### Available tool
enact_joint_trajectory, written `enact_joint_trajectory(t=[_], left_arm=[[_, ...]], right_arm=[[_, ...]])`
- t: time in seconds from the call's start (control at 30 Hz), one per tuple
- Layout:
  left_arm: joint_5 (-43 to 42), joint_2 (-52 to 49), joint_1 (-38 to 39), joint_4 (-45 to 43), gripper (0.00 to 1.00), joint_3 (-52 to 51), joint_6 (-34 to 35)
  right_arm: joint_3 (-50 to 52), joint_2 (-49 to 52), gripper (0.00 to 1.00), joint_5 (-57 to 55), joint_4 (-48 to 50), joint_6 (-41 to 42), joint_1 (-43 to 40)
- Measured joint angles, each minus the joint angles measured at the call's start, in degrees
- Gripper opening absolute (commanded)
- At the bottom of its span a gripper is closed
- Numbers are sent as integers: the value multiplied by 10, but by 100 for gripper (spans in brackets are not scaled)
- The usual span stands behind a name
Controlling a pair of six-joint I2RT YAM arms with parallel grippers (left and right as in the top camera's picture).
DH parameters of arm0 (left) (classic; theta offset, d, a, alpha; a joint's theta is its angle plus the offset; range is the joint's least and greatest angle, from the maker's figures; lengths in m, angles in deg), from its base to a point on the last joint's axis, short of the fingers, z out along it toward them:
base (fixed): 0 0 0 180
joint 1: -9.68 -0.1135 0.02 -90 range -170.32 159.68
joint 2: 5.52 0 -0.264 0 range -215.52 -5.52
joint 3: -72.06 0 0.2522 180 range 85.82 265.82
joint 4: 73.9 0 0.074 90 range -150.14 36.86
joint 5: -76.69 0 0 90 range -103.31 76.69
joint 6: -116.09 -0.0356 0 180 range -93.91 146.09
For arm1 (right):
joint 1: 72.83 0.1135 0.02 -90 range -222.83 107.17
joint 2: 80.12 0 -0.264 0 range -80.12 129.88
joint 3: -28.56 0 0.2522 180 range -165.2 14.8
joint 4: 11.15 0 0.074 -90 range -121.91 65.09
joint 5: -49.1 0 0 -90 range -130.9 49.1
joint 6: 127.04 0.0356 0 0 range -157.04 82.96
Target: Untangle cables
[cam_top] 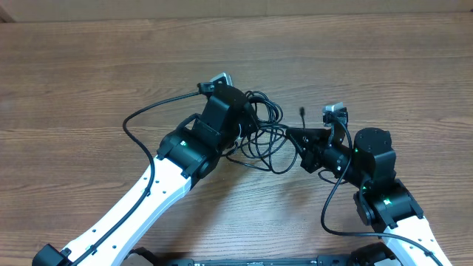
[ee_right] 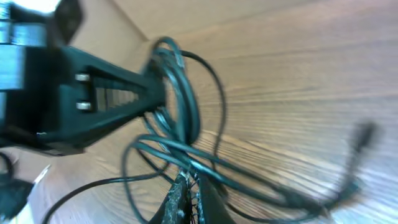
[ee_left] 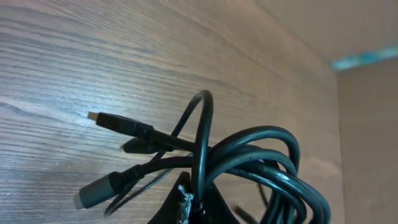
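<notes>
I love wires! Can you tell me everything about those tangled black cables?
The cables are thin, black, rubbery-looking cords, bunched in loose tangled loops between the two arms over the wooden table. One ends in a small silvery plug tip, another in a grey plug. The left gripper pinches some strands, and the right gripper is shut on nothing.

In the overhead view the cables [cam_top: 264,140] pass under the left gripper [cam_top: 244,114], whose fingertips are hidden by its own black body. The right wrist view is smeared, and a plug [ee_right: 362,134] at its right is only a dark blur. In the left wrist view, the bottom edge cuts off the loops.
</notes>
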Motion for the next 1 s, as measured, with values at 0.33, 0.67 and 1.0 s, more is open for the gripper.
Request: enact_joint_trajectory(t=[0.33, 0.67, 1.0], left_arm=[[-19, 0, 0, -7, 4, 0, -180], [-33, 0, 15, -42, 4, 0, -263], [-8, 0, 78, -90, 4, 0, -267]], right_arm=[[0, 0, 62, -25, -7, -6, 0], [0, -22, 93, -87, 7, -27, 0], [0, -42, 92, -209, -43, -33, 0]])
